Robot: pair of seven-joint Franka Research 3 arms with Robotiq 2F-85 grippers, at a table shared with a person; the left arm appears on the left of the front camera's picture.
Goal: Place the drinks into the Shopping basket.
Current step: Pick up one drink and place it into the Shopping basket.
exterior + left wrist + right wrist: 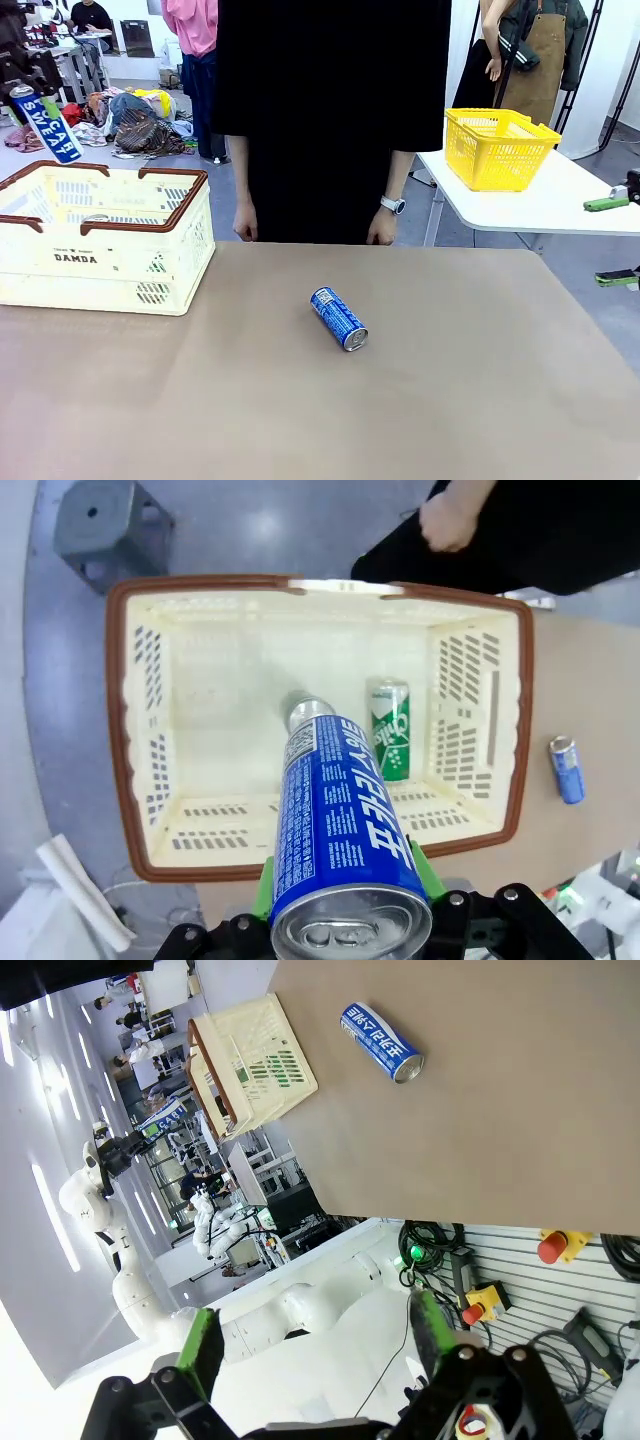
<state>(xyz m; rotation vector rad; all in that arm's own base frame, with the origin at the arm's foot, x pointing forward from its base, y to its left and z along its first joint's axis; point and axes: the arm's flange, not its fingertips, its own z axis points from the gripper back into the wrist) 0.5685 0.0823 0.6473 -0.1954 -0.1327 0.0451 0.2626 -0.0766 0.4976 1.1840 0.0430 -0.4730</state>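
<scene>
Two cans in basket (pixel 200 581).

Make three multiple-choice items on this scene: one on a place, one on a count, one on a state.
1. Where is the green can? A in the basket; B on the floor; C in a person's hand.
2. How many blue cans are there? A one; B two; C four.
3. The right gripper is: A shut on a can; B shut on the basket; C open, empty.
1A: it lies inside the basket.
2B: one in the left gripper, one lying on the table.
3C: its fingers stand apart with nothing between them.
</scene>
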